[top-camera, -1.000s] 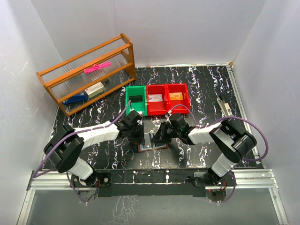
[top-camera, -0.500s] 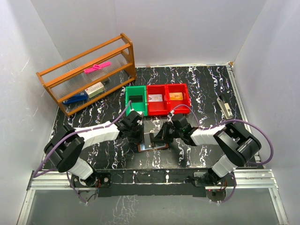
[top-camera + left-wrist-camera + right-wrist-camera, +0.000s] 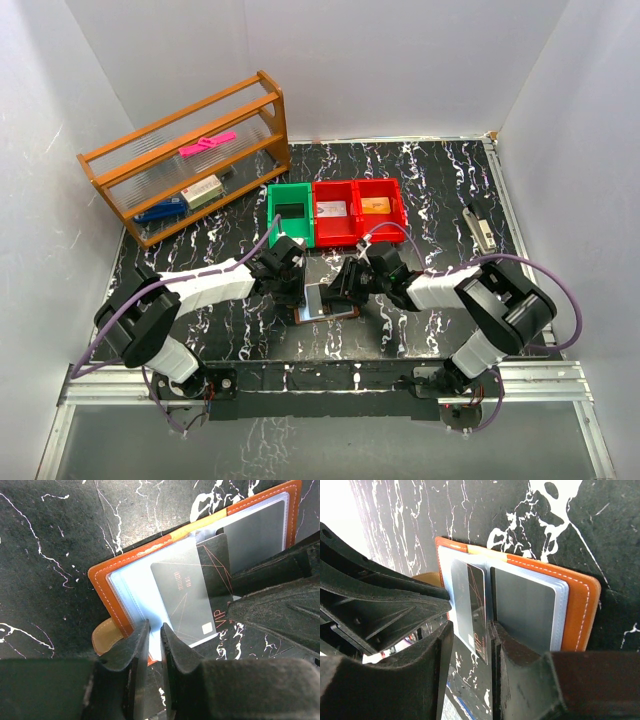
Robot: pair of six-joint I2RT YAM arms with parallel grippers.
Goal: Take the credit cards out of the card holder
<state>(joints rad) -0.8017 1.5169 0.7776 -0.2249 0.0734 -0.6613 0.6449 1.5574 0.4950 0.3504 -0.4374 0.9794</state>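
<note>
I am closing the left gripper (image 3: 155, 640) on the card holder (image 3: 107, 587) at its left end to anchor it, while the right gripper (image 3: 470, 645) is straddling the half-out grey card (image 3: 467, 595); I cannot tell if it grips.

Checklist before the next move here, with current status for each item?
1. The card holder lies open on the table: ok.
2. The left gripper pinches its left end: not ok, jaws still slightly apart.
3. The dark card is partly out of its sleeve: ok.
4. The right gripper is clamped on that card: not ok, jaws apart around it.
5. The silver-grey card is out: not ok, it sits in its sleeve.
</note>
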